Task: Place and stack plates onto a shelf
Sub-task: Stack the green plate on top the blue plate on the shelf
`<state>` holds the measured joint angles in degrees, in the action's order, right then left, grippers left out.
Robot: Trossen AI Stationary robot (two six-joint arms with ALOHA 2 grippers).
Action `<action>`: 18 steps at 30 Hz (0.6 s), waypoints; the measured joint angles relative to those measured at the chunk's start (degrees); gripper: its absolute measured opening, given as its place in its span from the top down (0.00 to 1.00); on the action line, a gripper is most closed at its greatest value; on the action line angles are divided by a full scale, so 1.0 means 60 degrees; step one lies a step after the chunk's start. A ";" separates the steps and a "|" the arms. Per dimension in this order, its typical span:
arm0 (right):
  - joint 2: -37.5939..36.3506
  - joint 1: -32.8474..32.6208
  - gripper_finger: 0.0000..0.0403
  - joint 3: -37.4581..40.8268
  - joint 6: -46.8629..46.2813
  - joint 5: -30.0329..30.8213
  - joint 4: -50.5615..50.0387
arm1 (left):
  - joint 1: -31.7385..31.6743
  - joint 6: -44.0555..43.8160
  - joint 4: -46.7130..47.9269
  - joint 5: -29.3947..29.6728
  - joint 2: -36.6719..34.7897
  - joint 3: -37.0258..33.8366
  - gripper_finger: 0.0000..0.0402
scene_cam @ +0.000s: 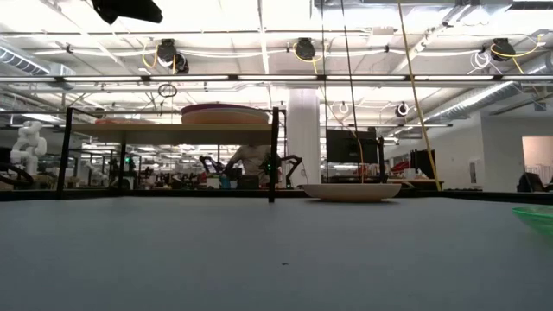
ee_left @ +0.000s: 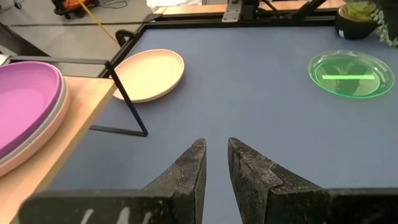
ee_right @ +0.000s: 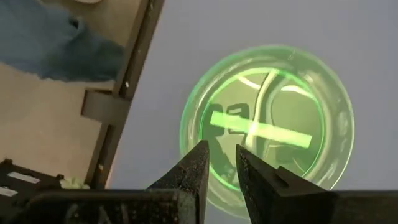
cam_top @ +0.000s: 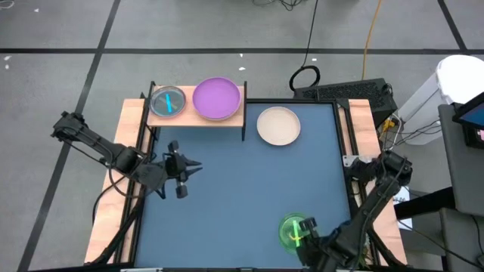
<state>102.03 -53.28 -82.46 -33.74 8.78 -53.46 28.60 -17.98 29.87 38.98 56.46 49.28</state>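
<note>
The bench (cam_top: pixel 249 189), covered in blue, is seen from above with wooden strips along its two sides. The shelf (cam_top: pixel 198 117), a light-wood board on thin black legs, stands at the far left corner of the bench. Two stacks are carried on it. On the shelf's right half a purple plate (cam_top: pixel 217 98) is stacked on a pink plate (ee_left: pixel 37 140), whose rim is visible beneath it in the left wrist view. On the shelf's left half a cyan plate (cam_top: pixel 167 101) is shown, small and translucent; what lies under it cannot be told. A cream plate (cam_top: pixel 278 125) rests on the bench just right of the shelf, apart from the shelf's leg. A green plate (cam_top: pixel 293 230), small and translucent, lies on the bench near the front right edge.

The left gripper (cam_top: pixel 190 169) is held above the bench in front of the shelf, its jaws nearly closed with a narrow gap between them and nothing grasped. The right gripper (ee_right: pixel 221 163) is positioned directly over the near rim of the green plate, its jaws likewise drawn close together with a slim gap; it is not in contact with the plate.
</note>
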 joint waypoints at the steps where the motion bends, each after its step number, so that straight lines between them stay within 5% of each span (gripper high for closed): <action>1: 0.0002 -0.0065 0.83 0.0090 -0.0047 0.0000 0.0028 | -0.0001 -0.0004 0.0000 0.0000 0.0046 0.0000 0.82; 8: 0.0001 -0.0506 0.81 0.0761 -0.0802 0.0033 0.0461 | -0.0002 -0.0096 -0.0007 0.0000 0.0165 0.0000 0.82; 18: -0.0002 -0.0847 0.60 0.1508 -0.0556 -0.0005 0.1441 | -0.0003 -0.0131 -0.0011 0.0000 0.0161 0.0000 0.82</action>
<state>102.02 -58.36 -73.41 -37.07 8.74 -44.81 28.58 -18.76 29.80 38.98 57.43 49.28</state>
